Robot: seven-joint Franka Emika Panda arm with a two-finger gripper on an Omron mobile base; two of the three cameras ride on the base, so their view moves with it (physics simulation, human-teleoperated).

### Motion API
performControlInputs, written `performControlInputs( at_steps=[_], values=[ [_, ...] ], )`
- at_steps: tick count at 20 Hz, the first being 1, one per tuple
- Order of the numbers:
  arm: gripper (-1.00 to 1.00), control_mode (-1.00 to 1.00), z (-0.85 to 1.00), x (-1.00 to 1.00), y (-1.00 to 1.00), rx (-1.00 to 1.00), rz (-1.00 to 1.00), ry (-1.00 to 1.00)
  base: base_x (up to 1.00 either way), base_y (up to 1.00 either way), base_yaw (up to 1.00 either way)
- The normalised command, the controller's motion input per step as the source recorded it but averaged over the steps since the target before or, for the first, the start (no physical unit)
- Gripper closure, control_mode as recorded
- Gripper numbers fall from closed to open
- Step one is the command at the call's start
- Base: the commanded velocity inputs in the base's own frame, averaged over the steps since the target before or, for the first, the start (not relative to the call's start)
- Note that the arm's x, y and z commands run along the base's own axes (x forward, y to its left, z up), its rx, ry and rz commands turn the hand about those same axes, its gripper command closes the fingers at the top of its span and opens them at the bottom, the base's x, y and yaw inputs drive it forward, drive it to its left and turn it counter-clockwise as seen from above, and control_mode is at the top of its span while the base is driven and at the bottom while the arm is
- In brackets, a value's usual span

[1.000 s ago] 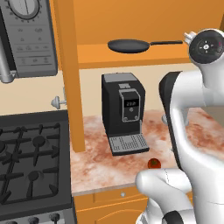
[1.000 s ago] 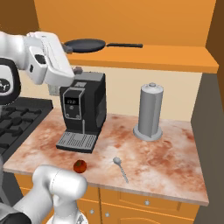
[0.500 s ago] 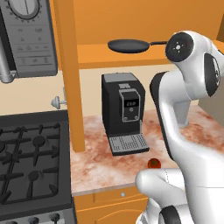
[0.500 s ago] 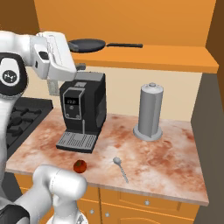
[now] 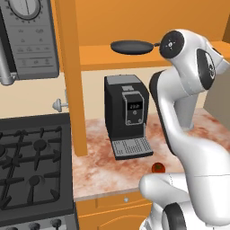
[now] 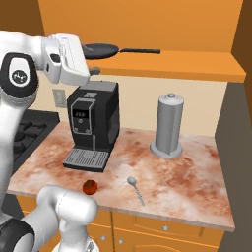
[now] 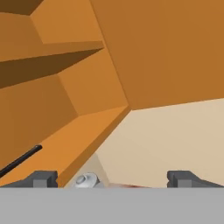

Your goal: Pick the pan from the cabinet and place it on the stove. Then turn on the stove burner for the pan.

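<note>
Pan (image 5: 131, 46) lies flat on the open bottom shelf of the orange cabinet (image 6: 197, 64), above the worktop (image 6: 187, 172). Its thin black handle (image 6: 140, 50) runs along the shelf, pointing toward the right side of the right base view. In the hand view the end of this handle (image 7: 22, 160) shows at the lower left, lying on the shelf.

The claw (image 7: 111, 178) is released: its two dark fingertips (image 7: 41, 178) stand wide apart, and between them are the shelf edge, the beige wall, a small round grey-white object and a little of the worktop. It holds nothing and does not touch the pan. In the right base view the white hand (image 6: 66, 59) is at the height of the shelf, just beside the round part of the pan.

Under the shelf a black coffee machine (image 5: 127, 116) stands on the worktop. In front of it lies a small red fruit (image 6: 89, 186), and near it a spoon (image 6: 135, 189). A grey cylindrical canister (image 6: 169, 125) stands further right. The stove (image 5: 31, 166) with its black grates is left of the worktop, and the grey microwave (image 5: 29, 38) hangs above it.
</note>
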Motion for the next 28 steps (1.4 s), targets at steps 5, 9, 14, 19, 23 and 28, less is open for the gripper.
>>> performControlInputs(
  at_steps=[5, 9, 14, 19, 23, 28],
  values=[
    [-1.0, -1.0, 0.03, 0.24, 0.0, 0.0, 0.0, 0.08, 0.0, 0.0, 0.0],
    [-1.0, -1.0, 0.0, 0.33, 0.0, 0.0, 0.0, 0.08, 0.0, 0.0, 0.0],
    [-1.0, -1.0, 0.0, 0.22, 0.01, 0.0, 0.0, 0.01, 0.0, 0.0, 0.0],
    [-1.0, -1.0, 0.0, 0.12, 0.02, 0.0, 0.0, 0.0, 0.0, 0.0, 0.0],
    [-1.0, -1.0, 0.0, 0.11, 0.0, 0.0, 0.0, 0.0, 0.0, 0.0, 0.0],
    [-1.0, -1.0, 0.0, 0.15, 0.0, 0.0, 0.0, 0.0, 0.0, 0.0, 0.0]
  ],
)
